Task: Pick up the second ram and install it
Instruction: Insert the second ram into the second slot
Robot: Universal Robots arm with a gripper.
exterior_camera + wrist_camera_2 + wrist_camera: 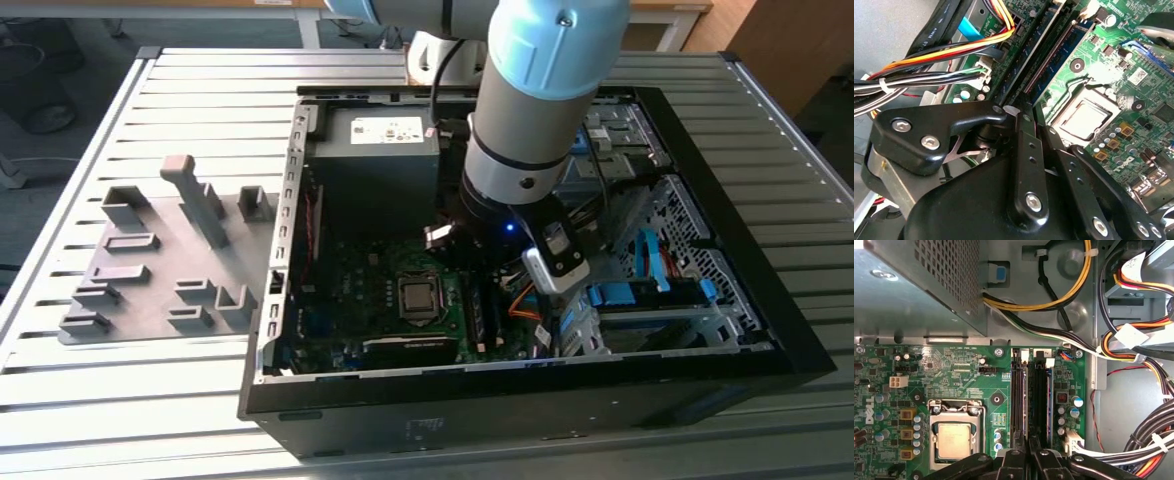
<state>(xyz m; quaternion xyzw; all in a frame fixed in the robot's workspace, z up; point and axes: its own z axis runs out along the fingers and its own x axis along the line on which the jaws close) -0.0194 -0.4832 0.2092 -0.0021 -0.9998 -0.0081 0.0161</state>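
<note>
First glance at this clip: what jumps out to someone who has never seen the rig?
The pale blue and grey robot arm plunges into the open black computer case on the slatted metal table. In the first wrist view its pincer sits right over the memory slots, beside the silver processor on the green motherboard. At the exterior view's left lies a grey fixture tray.

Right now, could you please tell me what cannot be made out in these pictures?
1. First wrist view: the ram stick has its near end covered by the gripper, so its seating there is unclear.
2. Exterior view: the arm hides where the ram stick sits.
3. Second wrist view: the gripper blocks the near part of the motherboard.
</note>
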